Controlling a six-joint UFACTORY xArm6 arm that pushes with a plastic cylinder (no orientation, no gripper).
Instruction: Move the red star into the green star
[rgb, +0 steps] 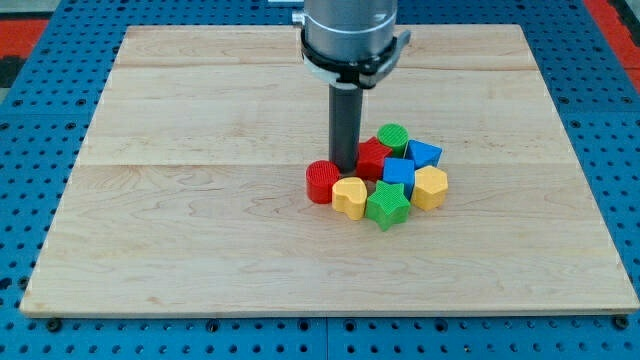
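The red star (373, 159) sits in a tight cluster of blocks right of the board's middle, partly hidden by my rod. The green star (387, 204) lies at the cluster's bottom, a little below and right of the red star, with a blue block (399, 171) between them. My tip (345, 166) stands on the board at the cluster's upper left, touching or nearly touching the red star's left side and just above a red cylinder (321, 182).
A yellow heart (349, 196) lies left of the green star, a yellow block (430, 187) to its right. A green cylinder (393, 136) and a blue triangle-like block (424, 153) sit at the cluster's top. The wooden board (200, 200) ends at a blue pegboard.
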